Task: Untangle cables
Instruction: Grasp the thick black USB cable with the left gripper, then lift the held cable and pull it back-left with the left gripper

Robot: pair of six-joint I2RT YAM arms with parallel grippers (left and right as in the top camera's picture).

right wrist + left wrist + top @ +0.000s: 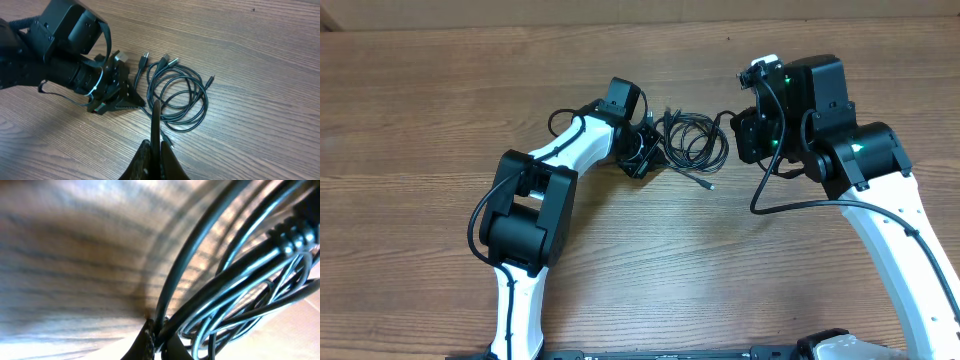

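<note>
In the middle of the table (440, 90), between the two arms, the cables (696, 140) are lying as one loose coil of several loops, with small plug ends (710, 185) standing out at its border. The left gripper (650, 152) is pressed together on the edge of the coil that faces its own arm. In the left wrist view several strands are seen running into its closed tips. The right gripper (156, 142) is closed as well, high over the table, to the right of the coil. Whether a strand is caught there cannot be told.

The step in hand is judged to be a first pull on the bundle. It is best done slowly and sideways, low over the table, so that one loop is drawn out and the others are not tightened into a knot. As more than one strand seems to be held, the grip should be checked, and the opposite side should be held down by the right arm.
</note>
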